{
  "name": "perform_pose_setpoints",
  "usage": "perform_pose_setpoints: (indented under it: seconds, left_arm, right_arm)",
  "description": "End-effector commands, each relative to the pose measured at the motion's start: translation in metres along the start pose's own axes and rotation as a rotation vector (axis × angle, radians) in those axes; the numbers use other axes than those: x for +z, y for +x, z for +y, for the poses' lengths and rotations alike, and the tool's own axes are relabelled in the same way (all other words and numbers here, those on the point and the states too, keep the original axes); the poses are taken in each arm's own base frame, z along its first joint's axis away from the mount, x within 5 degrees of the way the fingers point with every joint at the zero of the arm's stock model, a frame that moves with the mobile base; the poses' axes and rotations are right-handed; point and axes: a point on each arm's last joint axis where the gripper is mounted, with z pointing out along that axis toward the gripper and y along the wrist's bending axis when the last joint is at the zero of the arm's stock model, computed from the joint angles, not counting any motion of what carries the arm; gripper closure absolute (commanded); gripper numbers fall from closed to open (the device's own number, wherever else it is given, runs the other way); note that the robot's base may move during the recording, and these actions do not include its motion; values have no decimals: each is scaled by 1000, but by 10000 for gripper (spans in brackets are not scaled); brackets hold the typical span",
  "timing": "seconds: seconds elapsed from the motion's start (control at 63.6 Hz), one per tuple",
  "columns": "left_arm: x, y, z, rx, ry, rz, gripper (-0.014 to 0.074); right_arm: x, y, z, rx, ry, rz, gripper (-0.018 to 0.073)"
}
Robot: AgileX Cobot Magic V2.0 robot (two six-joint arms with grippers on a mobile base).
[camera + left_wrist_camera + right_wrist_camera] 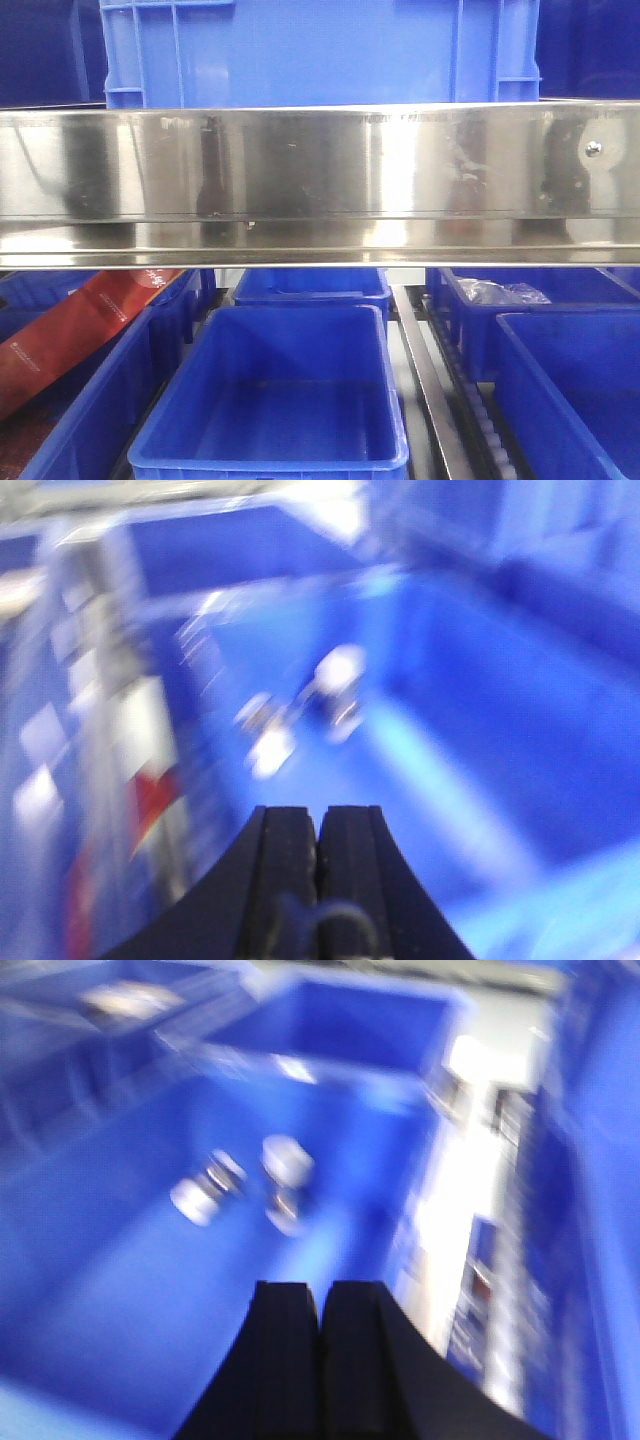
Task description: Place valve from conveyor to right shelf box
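- The exterior front-facing camera looks level and straight ahead at a shelf, close up: a shiny steel beam crosses the middle, a blue crate stands above it, and open blue boxes lie below, seen slightly from above.
- The left wrist camera sits behind the left claw and looks steeply down along it into a blue bin, near its floor; the view is blurred.
- The right wrist camera looks likewise past the right claw down into a blue bin, also blurred.
- Both wrist views show small silvery parts on a blue floor; whether they share one bin cannot be told.
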Motion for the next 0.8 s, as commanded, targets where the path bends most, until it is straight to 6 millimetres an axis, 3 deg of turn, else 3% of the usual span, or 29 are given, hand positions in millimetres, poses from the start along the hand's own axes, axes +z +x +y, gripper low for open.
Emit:
perform_pose_setpoints:
  seconds: [0.0,0.267,0.472,0.661,0.787]
  left_arm:
    - [-17,20,6,-29,-39,-53,707]
    - [-77,106,3,-39,-98,-162,707]
    - [-102,171,-3,-34,-112,-275,707]
    - [-101,225,-4,-36,-130,-396,707]
    - [-97,244,-4,-36,-136,-422,707]
  right_arm:
    - [-15,18,-2,2,16,-47,722]
    - [-55,106,-2,2,35,-159,722]
    - [-75,177,-3,-41,63,-232,722]
    - [-80,223,-3,-41,64,-240,722]
    - [-79,235,-3,-41,65,-248,722]
